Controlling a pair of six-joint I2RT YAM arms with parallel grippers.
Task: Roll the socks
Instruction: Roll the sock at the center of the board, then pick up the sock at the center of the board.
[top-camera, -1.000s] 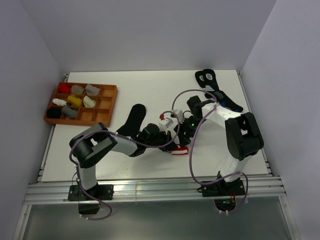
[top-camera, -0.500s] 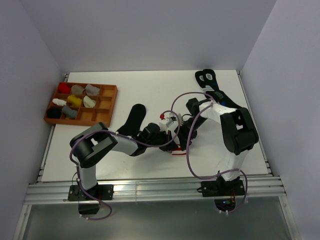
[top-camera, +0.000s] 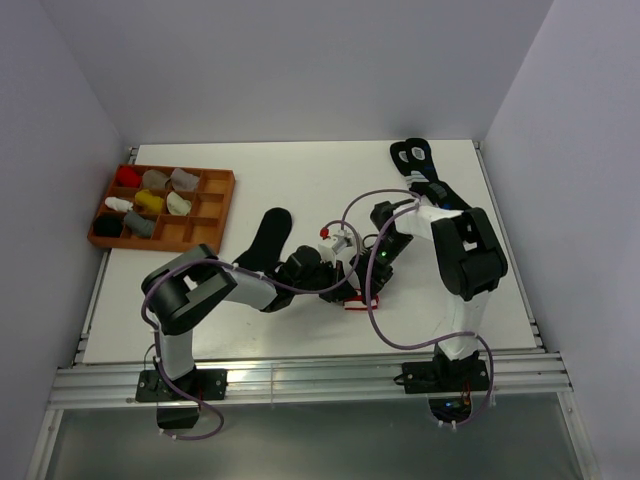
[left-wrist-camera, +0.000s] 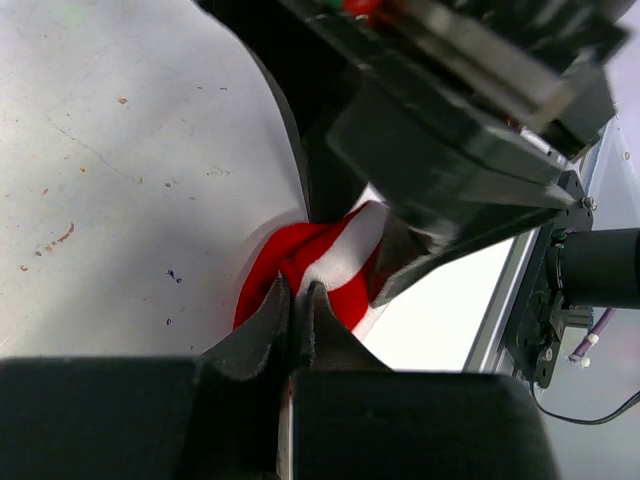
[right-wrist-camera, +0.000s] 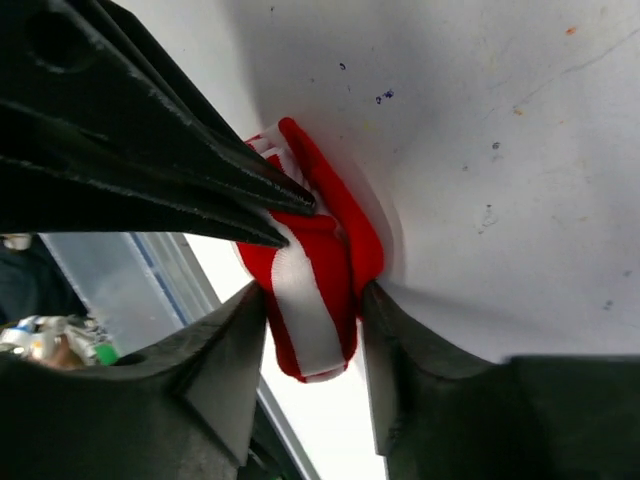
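Note:
The red-and-white striped sock (right-wrist-camera: 322, 262) lies bunched into a small roll on the white table near its front middle (top-camera: 357, 304). My right gripper (right-wrist-camera: 312, 300) is closing on it, one pad on each side of the roll. My left gripper (left-wrist-camera: 297, 292) is shut, its tips pinched into the red fabric (left-wrist-camera: 335, 258) from the opposite side. Its dark fingers (right-wrist-camera: 200, 185) show in the right wrist view. The two grippers (top-camera: 335, 285) (top-camera: 367, 285) meet over the sock. The plain black sock (top-camera: 268, 238) lies flat to the left, partly under the left arm.
An orange compartment tray (top-camera: 222, 200) with small sock bundles stands at the back left. Dark socks with white rings (top-camera: 413, 155) and blue marks (top-camera: 455, 205) lie at the back right. The table's front edge and metal rail (top-camera: 300, 375) run just below the sock.
My right gripper stood wide open a second ago and is closing onto the striped sock. Its arm has shifted slightly left. The left gripper has stayed shut in place.

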